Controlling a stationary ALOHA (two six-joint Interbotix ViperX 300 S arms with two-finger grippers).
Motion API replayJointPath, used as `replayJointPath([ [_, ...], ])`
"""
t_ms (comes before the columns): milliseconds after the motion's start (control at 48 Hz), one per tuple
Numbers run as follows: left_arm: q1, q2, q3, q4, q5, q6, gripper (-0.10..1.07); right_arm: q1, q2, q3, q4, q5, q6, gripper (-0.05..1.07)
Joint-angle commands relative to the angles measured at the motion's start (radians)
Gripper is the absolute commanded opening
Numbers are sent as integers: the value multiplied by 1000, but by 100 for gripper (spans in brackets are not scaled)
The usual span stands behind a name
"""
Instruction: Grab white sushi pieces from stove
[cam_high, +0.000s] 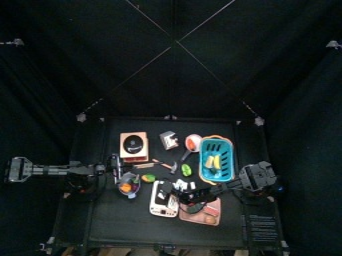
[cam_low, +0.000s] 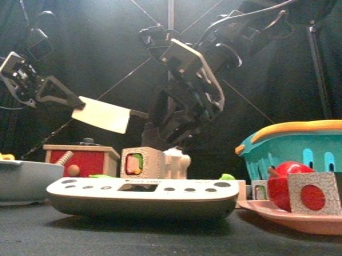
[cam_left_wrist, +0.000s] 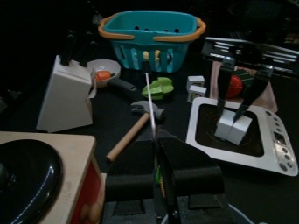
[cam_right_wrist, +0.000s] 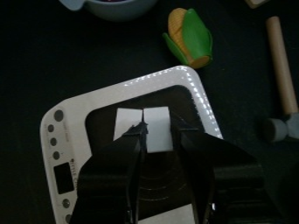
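The stove (cam_low: 140, 197) is a flat white slab at the table's front middle, also seen in the top view (cam_high: 160, 200). Two white sushi pieces (cam_right_wrist: 146, 129) lie side by side on the stove (cam_right_wrist: 82, 149). My right gripper (cam_right_wrist: 162, 131) reaches down over them, and its jaws press the sides of one white sushi piece (cam_left_wrist: 232, 129), which still rests on the stove. The front view shows the right gripper (cam_low: 174, 152) just above the stove's top. The left gripper (cam_high: 124, 182) hovers left of the stove, holding a white toy cleaver.
A blue basket (cam_high: 218, 158) stands right of the stove. A wooden hammer (cam_left_wrist: 132, 133), a green fruit (cam_left_wrist: 160, 86), a small bowl (cam_left_wrist: 103, 68) and a white wedge-shaped block (cam_left_wrist: 65, 92) lie between. A pink tray (cam_low: 301, 218) sits front right, a red-and-wood box (cam_high: 132, 145) back left.
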Motion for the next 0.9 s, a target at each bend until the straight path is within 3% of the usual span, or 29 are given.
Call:
replayJointPath([
  [0, 2, 2, -11, -2, 0, 0, 34, -3, -60, -8, -3, 12, -3, 68],
  [875, 0, 2, -12, -2, 0, 2, 34, 0, -89, -3, -3, 26, -2, 69],
])
